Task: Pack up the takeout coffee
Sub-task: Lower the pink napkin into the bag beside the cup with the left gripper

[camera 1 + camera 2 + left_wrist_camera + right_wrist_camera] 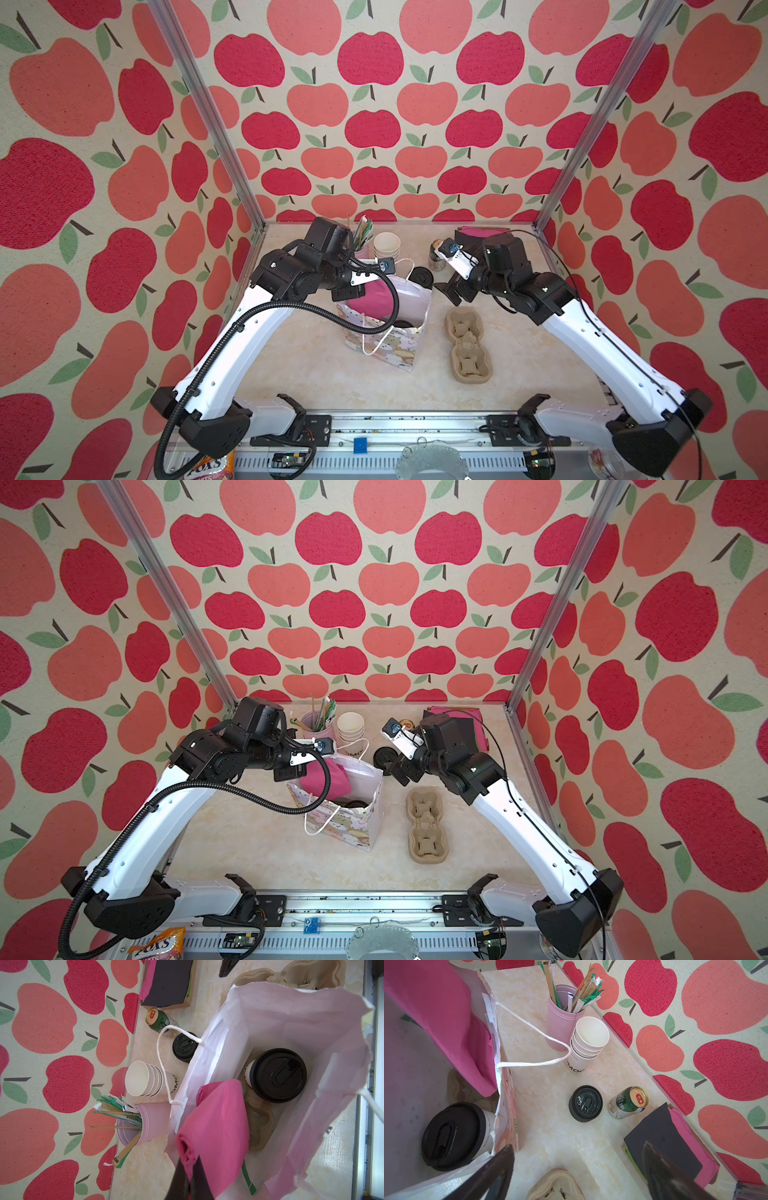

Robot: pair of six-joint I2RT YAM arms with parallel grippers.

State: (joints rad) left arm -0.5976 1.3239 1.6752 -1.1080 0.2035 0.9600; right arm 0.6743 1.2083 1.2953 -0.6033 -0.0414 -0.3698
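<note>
Takeout coffee (454, 1136): white cup, lettered in black; capped in black.
Bag (390, 347): white inside; outside printed with pastel cartoon animals.
Tissue (216, 1126): magenta-pink.
Cup carrier (469, 345): beige-brown.
Can (628, 1102): green, topped in gold.
Cup stack (589, 1036): white.
Canister (560, 1022): pale pink.
Walls (374, 124): cream, patterned with red and coral apples and green leaves.
Table (311, 374): marbled in cream.

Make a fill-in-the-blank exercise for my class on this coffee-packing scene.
The coffee cup standing inside the bag has a lid coloured ____.
The left gripper is shut on paper coloured ____.
The right gripper has its jaws ____.
A second lidded cup stands by the green can, ____ the bag.
Missing words: black; pink; open; outside.
</note>
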